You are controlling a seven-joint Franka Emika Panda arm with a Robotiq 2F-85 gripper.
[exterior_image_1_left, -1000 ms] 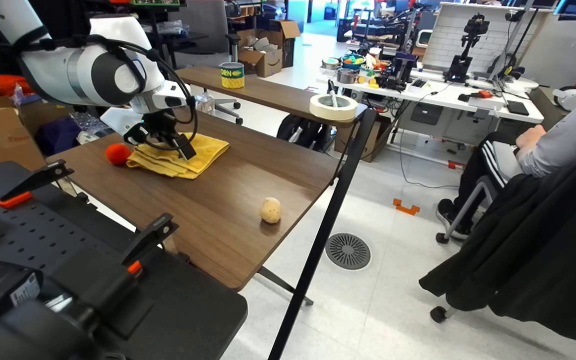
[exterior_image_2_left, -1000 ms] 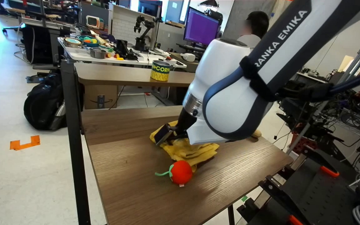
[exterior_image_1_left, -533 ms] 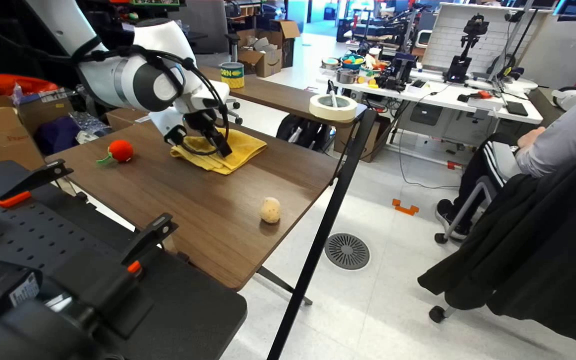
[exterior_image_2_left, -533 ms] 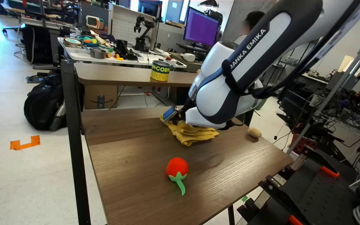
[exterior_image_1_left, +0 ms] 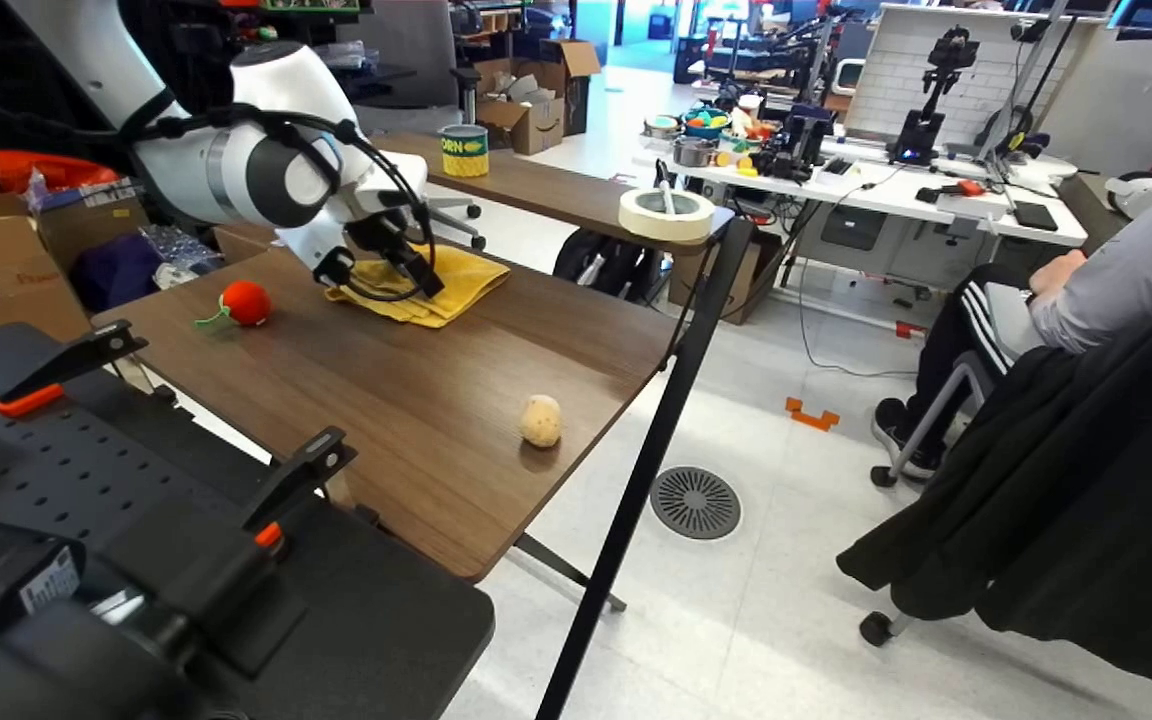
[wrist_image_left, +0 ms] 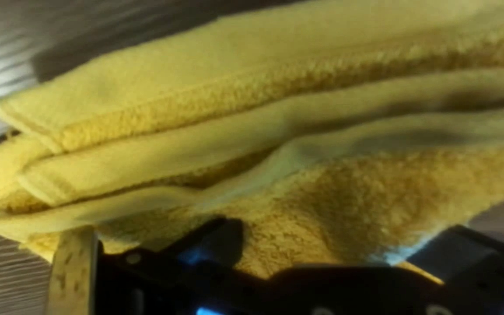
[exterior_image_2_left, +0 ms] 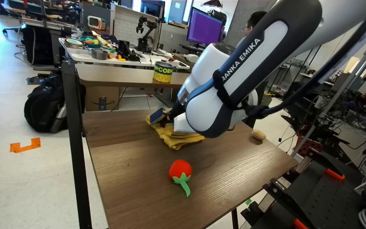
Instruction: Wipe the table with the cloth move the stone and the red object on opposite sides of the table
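Tool (exterior_image_1_left: pixel 384 262) is down on the yellow cloth (exterior_image_1_left: pixel 461 280), which lies twd the back edge of the brown worktop (exterior_image_1_left: pixel 406 400), i.e. the edge nr the raised shelf (exterior_image_1_left: pixel 556 190). Cloth is folded in several layers; in the wrist view its hems run across one above another, a bit blurry. Dark parts of the tool take up the bottom of that view, w/ cloth showing btwn them. The jaws are wide open, but can't make out whether they pinch the fabric or only press on it, so grip unclear.

In an exterior view the red object (exterior_image_1_left: pixel 246 302) lies on its side btwn the worktop's middle & its L corner, nr the cloth but apart from it. It's round, w/ a green stem (exterior_image_2_left: pixel 185 187) pointing approx. twd that corner. Stone (exterior_image_1_left: pixel 541 421), tan, egg-shaped, rests nr the R edge, approx. midway btwn that edge's two corners, well apart from cloth & red object.

Arm (exterior_image_2_left: pixel 233 79) hides part of the cloth in both exterior views. Shelf holds a corn can (exterior_image_1_left: pixel 464 158) & a tape roll (exterior_image_1_left: pixel 666 215), the latter nr its R end. Black bench (exterior_image_1_left: pixel 386 600) w/ clamps (exterior_image_1_left: pixel 306 475) runs alongside the front edge. Person (exterior_image_1_left: pixel 1131 275) sits well off the R edge.
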